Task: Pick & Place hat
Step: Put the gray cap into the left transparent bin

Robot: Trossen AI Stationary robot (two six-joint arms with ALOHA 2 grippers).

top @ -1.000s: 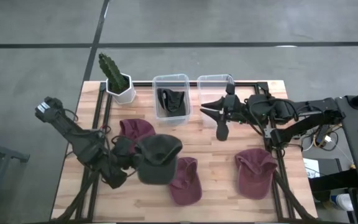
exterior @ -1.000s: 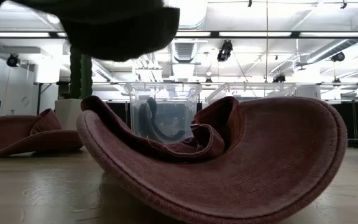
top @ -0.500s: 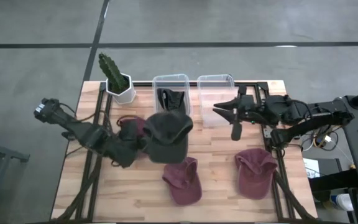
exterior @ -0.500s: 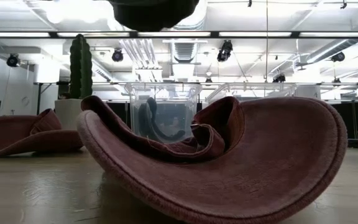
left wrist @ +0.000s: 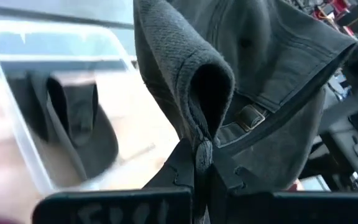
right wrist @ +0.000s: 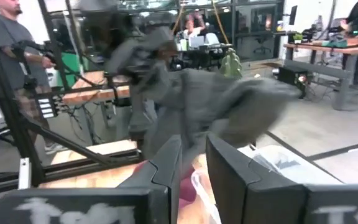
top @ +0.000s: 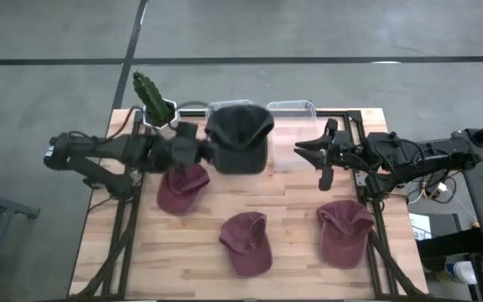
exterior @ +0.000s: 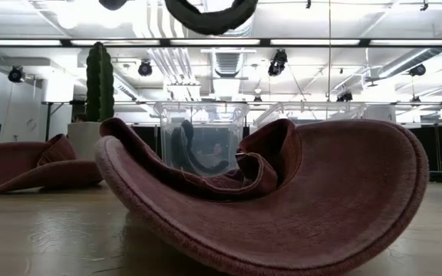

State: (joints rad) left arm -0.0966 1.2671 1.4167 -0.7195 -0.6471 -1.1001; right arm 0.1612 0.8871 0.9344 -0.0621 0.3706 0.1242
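A dark grey cap (top: 240, 138) hangs in the air over the left clear bin (top: 225, 106), which holds another dark hat (left wrist: 73, 118). My left gripper (top: 201, 152) reaches in from the table's left and is shut on the cap. The low view shows the cap at the top edge (exterior: 209, 11); the right wrist view shows it straight ahead (right wrist: 216, 106). My right gripper (top: 317, 158) hovers nearly shut beside the right clear bin (top: 290, 126), touching nothing. Three maroon hats lie on the table: one on the left (top: 183, 184), one in the middle (top: 246, 243), one on the right (top: 345, 231). My left gripper pinches a fold of the grey cap's rim (left wrist: 199, 134) between its two fingers, close to the back strap and buckle (left wrist: 247, 115). The fingers come slanting down from the table's left. The cap is lifted clear and bulges out beyond the fingertips above the left bin.
A cactus in a white pot (top: 153, 101) stands at the far left corner, close behind my left arm. The near maroon hat (exterior: 282, 192) fills the low view in front of the bin (exterior: 202, 138). A person (right wrist: 5, 37) stands in the room beyond the table.
My left gripper has swung from the table's near middle toward the far edge and risen, carrying the grey cap clear of the maroon hats until it hangs over the left bin. My right gripper has drawn back toward the table's right edge, still nearly shut.
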